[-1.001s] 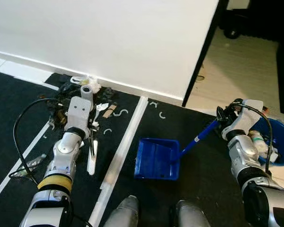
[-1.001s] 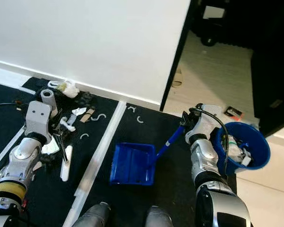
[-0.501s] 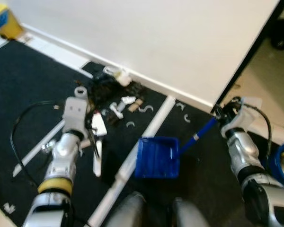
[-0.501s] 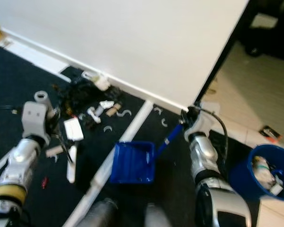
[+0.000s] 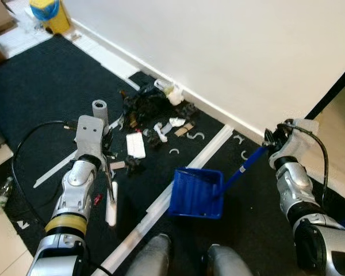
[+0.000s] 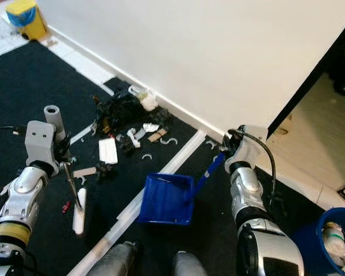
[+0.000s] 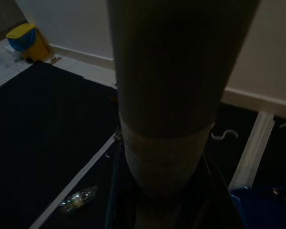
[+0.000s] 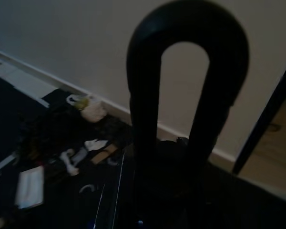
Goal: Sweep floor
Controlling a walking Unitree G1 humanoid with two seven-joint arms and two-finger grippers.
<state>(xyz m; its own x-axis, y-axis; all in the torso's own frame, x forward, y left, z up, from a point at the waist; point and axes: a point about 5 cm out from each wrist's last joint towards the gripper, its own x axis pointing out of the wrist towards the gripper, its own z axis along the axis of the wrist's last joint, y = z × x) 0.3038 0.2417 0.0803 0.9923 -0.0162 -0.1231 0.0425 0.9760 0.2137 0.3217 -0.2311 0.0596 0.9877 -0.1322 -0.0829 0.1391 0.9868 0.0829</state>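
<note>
A pile of dark rubbish and white scraps [image 5: 152, 109] lies on the black carpet against the white wall. A white card [image 5: 135, 145] and curved white bits [image 5: 173, 151] lie closer to me. My left gripper [image 5: 106, 164] is shut on the broom, whose grey handle top [image 5: 99, 107] stands above the wrist and looms in the left wrist view [image 7: 167, 95]. The white broom head [image 5: 111, 201] rests on the carpet short of the pile. My right gripper [image 5: 268, 144] is shut on the handle [image 5: 244, 164] of the blue dustpan [image 5: 196, 192], which lies flat before my feet.
A white floor strip [image 5: 178, 178] runs diagonally between broom and dustpan. A yellow bin [image 5: 49, 14] stands at the far left by the wall. A blue bucket [image 6: 336, 241] with rubbish sits at the right. A plastic bottle [image 5: 1, 191] lies at the carpet's left edge.
The whole picture has swung to the left, so the camera turned: the yellow bin came into view and the bucket slid off to the right. Both grippers keep their holds.
</note>
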